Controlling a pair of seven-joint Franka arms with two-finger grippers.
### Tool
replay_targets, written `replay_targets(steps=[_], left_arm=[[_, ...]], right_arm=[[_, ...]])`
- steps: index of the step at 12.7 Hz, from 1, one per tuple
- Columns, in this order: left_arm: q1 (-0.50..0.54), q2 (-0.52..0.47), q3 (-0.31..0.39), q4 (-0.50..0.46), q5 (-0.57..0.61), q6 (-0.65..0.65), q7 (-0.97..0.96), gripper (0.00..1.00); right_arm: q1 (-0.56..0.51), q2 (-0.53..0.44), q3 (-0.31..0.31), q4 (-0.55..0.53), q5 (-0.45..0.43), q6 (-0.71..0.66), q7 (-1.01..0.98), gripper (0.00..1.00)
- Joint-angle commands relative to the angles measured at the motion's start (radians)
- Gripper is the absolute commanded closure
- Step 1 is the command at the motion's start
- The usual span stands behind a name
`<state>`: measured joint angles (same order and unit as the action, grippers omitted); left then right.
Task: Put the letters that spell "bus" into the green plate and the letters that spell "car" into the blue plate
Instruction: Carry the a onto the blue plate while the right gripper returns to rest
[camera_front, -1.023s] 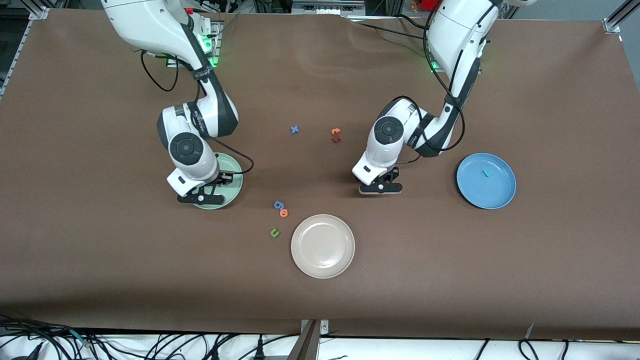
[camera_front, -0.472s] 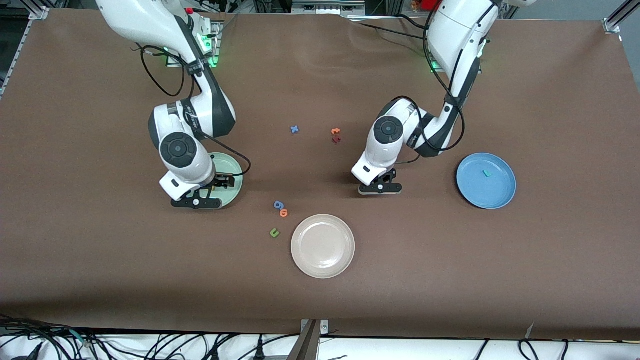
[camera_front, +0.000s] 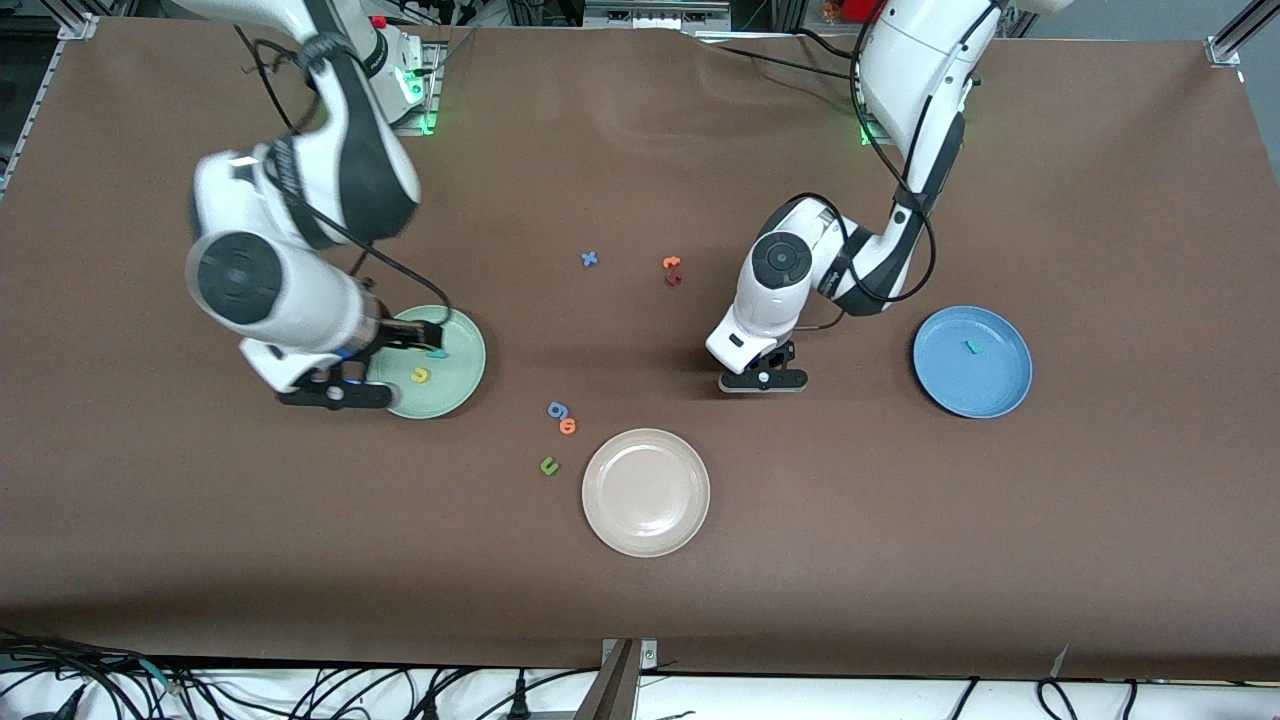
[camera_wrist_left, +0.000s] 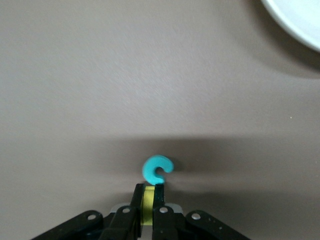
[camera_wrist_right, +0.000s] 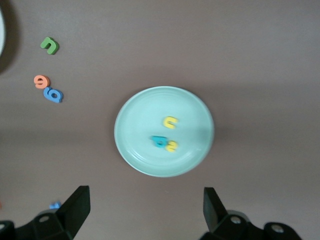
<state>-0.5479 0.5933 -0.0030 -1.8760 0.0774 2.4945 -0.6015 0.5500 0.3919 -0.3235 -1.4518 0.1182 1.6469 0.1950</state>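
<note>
Right gripper (camera_wrist_right: 145, 210), fingers spread wide, hangs over the green plate (camera_wrist_right: 135, 150), which holds yellow u (camera_wrist_right: 171, 122), teal b (camera_wrist_right: 159, 141), yellow s (camera_wrist_right: 172, 146). Left gripper (camera_wrist_left: 148, 202), low at the table, pinches a yellow letter (camera_wrist_left: 148, 206) beside the teal c (camera_wrist_left: 157, 169).

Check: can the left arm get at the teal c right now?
Likely not yet. The left gripper is shut on a yellow letter, so its jaws are occupied, though the teal c lies unobstructed right beside it.

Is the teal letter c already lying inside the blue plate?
No, in the left wrist view the teal c lies on the brown table, just ahead of the left gripper, which is shut on a yellow letter.
</note>
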Motion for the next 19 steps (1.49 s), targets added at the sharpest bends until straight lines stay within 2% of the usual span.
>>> replay_targets(steps=[1,3,5,6,8,9,11,13,16,17,19], left_arm=[[0.075,-0.117,0.000,-0.047,0.018,-0.118,0.151,1.00],[0.143,-0.177,0.000,-0.100,0.018,-0.147,0.283,1.00],[0.225,-0.222,0.000,-0.144,0.018,-0.160,0.443,1.00],[0.265,-0.239,0.001,-0.166,0.018,-0.160,0.521,1.00],[0.345,-0.250,0.005,-0.198,0.018,-0.160,0.651,1.00],[0.389,-0.253,0.006,-0.212,0.018,-0.160,0.737,1.00],[0.475,-0.251,0.008,-0.233,0.018,-0.152,0.875,1.00],[0.540,-0.241,0.008,-0.241,0.018,-0.138,0.954,1.00],[0.565,-0.225,0.008,-0.247,0.018,-0.120,0.977,0.99],[0.563,-0.224,0.008,-0.244,0.018,-0.121,0.961,0.85],[0.557,-0.221,0.008,-0.238,0.018,-0.126,0.945,0.46]], right_arm=[[-0.010,-0.096,-0.067,-0.013,0.020,-0.059,-0.159,0.00],[-0.019,-0.146,-0.068,-0.021,-0.003,-0.061,-0.167,0.00],[-0.086,-0.209,-0.025,-0.024,-0.037,-0.091,-0.177,0.00],[-0.155,-0.243,0.038,-0.030,-0.070,-0.102,-0.177,0.00],[-0.398,-0.278,0.285,-0.044,-0.129,-0.101,-0.175,0.00],[-0.480,-0.301,0.335,-0.064,-0.127,-0.089,-0.175,0.00],[-0.492,-0.376,0.342,-0.160,-0.143,-0.067,-0.164,0.00],[-0.506,-0.454,0.336,-0.293,-0.138,0.026,-0.174,0.00],[-0.513,-0.456,0.325,-0.318,-0.134,0.080,-0.172,0.00],[-0.513,-0.456,0.324,-0.314,-0.134,0.068,-0.172,0.00],[-0.515,-0.443,0.322,-0.283,-0.134,0.057,-0.174,0.00]])
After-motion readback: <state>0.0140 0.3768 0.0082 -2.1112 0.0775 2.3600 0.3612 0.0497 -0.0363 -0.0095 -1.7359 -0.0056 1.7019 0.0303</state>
